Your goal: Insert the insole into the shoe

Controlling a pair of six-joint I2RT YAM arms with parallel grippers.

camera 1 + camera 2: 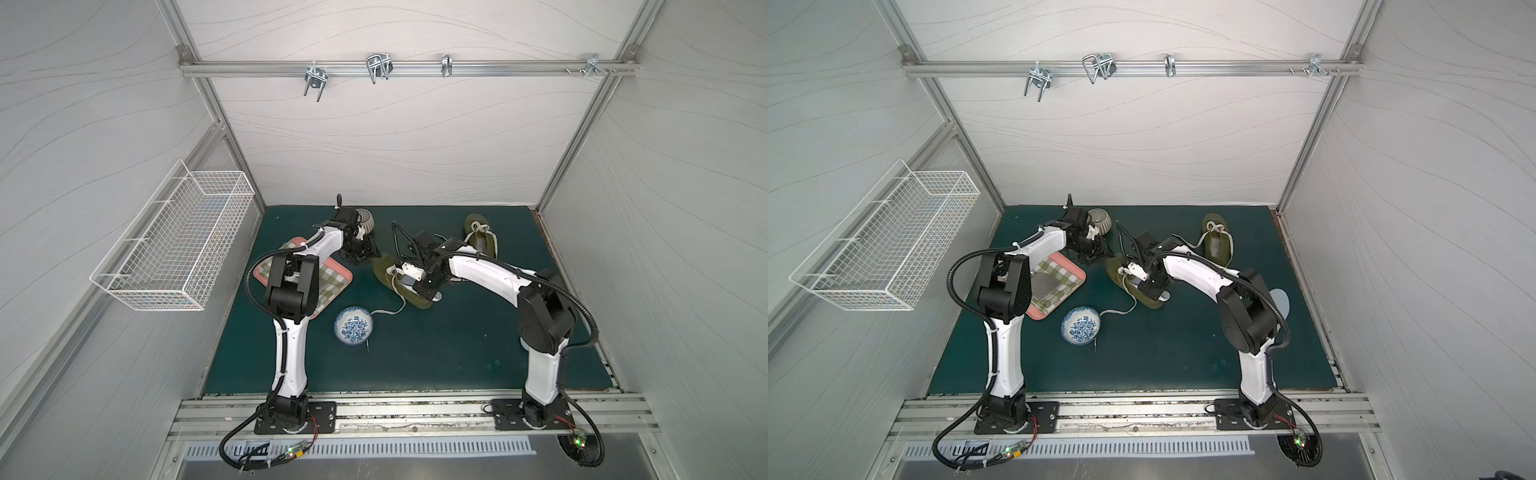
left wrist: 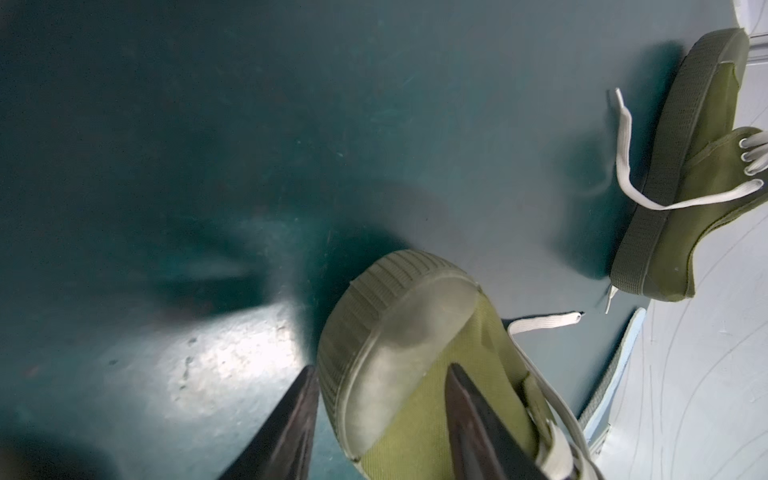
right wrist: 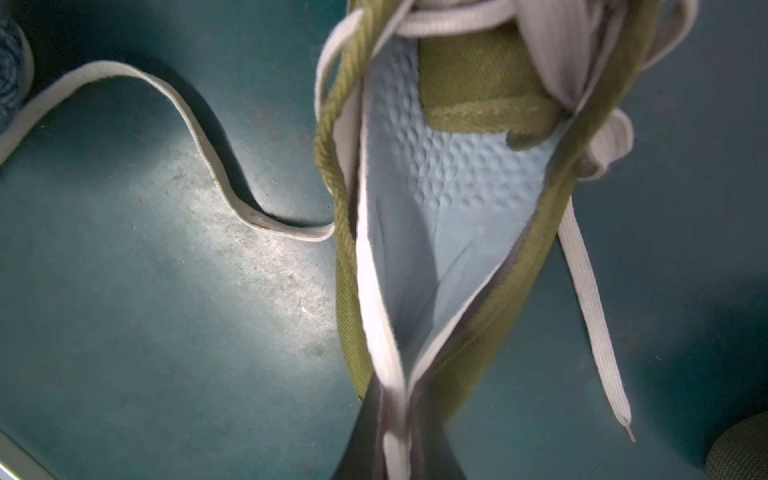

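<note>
While the right gripper (image 3: 395,440) pinches shut on the folded heel end of the pale blue insole (image 3: 449,199), the rest of that insole lies inside the olive shoe (image 3: 478,83), its front tucked under the tongue; the left gripper (image 2: 380,419) stands with jaws apart astride the shoe's toe cap, one jaw beside the sole, the other over the canvas, contact unclear; a loose white lace (image 3: 199,137) snakes over the green mat (image 3: 124,291); farther off sit a second olive shoe (image 1: 482,239), a blue patterned bowl (image 1: 354,325) and a checked tray (image 1: 332,286).
</note>
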